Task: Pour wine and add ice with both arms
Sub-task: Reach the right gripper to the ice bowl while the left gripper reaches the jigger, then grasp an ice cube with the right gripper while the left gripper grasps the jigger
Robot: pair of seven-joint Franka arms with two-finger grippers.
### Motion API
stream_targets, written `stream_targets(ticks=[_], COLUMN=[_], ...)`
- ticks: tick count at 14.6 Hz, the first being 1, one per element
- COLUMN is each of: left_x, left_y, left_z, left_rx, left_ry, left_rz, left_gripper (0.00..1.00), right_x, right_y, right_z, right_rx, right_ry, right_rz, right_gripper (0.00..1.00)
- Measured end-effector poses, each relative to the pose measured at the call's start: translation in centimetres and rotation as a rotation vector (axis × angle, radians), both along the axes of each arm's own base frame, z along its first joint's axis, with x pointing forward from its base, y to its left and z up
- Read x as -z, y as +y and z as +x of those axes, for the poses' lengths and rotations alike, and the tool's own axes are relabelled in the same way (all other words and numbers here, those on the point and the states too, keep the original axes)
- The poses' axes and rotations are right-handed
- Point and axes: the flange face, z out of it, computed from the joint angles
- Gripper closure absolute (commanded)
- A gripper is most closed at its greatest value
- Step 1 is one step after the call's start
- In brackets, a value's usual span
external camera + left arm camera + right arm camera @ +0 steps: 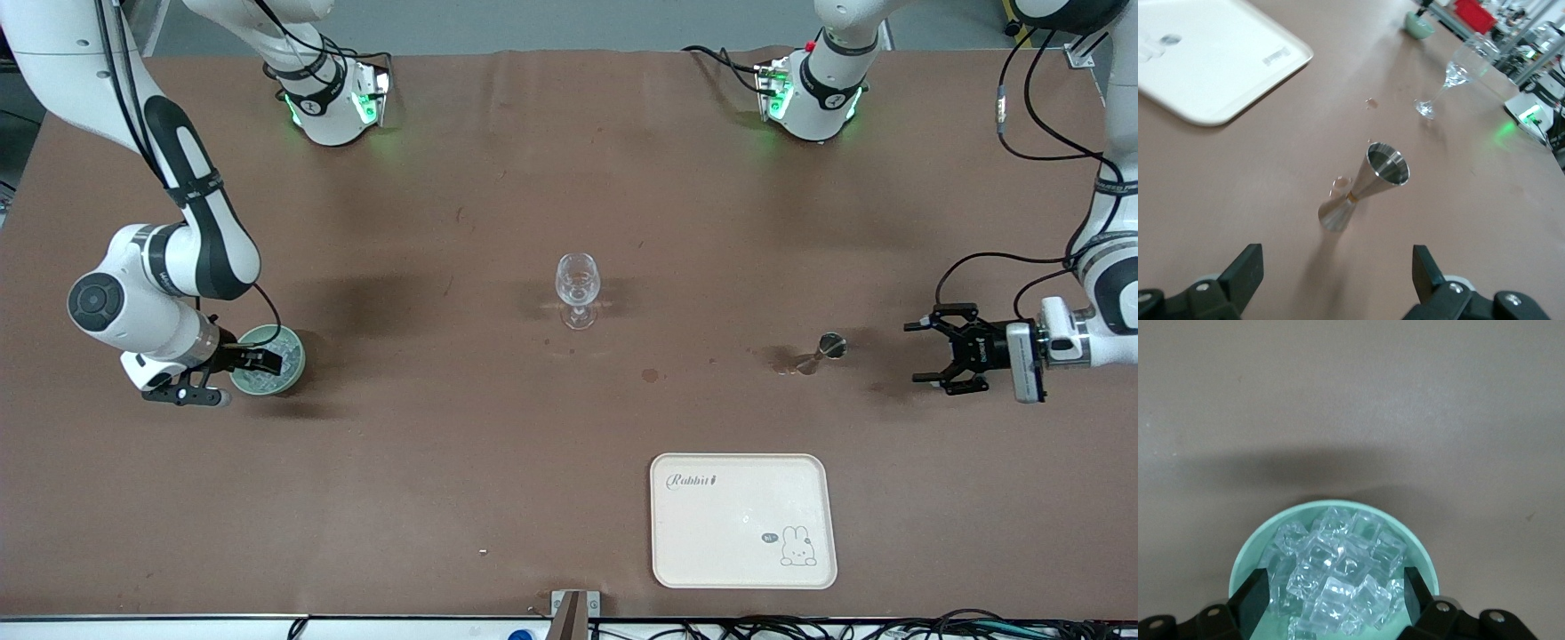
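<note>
A heap of clear ice [1338, 577] fills a mint-green bowl [292, 372] at the right arm's end of the table. My right gripper [242, 378] is down at the bowl, open, with its fingers inside the rim [1421, 553] on either side of the heap. A stemmed glass [578, 286] stands upright at the table's middle. A steel jigger [822, 349] stands toward the left arm's end. My left gripper [916, 352] hangs well above the table beside the jigger [1368, 187], open, facing it, with a gap between them. Wine is out of view.
A cream rabbit tray [743, 520] lies nearer to the front camera than the jigger. Small wet spots [650, 375] mark the brown tabletop between glass and jigger. Both arm bases stand along the table's edge farthest from the front camera.
</note>
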Motion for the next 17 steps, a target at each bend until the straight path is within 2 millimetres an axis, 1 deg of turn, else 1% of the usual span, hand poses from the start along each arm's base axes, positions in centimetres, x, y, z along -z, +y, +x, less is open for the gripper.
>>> stream_targets(ticks=[4, 7, 8, 10, 14, 17], left_x=[3.4, 5.2, 5.8, 6.5, 6.6, 7.6], left_y=[-1.7, -2.6, -2.9, -3.4, -3.7, -3.9], left_z=[-0.6, -1.1, -1.3, -1.4, -1.2, -1.5], left_rx=[0.107, 0.157, 0.169, 0.182, 0.191, 0.189], left_ry=[-0.136, -0.251, -0.28, -0.309, -0.317, -0.317], left_rz=[-0.108, -0.209, -0.234, -0.256, -0.26, -0.274], left_gripper=[0.03, 0.05, 0.05, 0.05, 0.05, 0.05], right_x=[0.9, 1.3, 1.4, 1.5, 1.2, 1.2], right_y=[0.2, 0.5, 0.5, 0.5, 0.6, 0.9], right_z=[-0.8, -1.2, -1.3, -1.3, -1.3, -1.3], right_rx=[-0.002, -0.006, -0.007, -0.007, -0.007, -0.013], right_ry=[0.024, 0.034, 0.036, 0.039, 0.035, 0.036], right_rz=[0.002, 0.003, 0.003, 0.003, 0.003, 0.004], right_gripper=[0.19, 0.23, 0.26, 0.37, 0.66, 0.77])
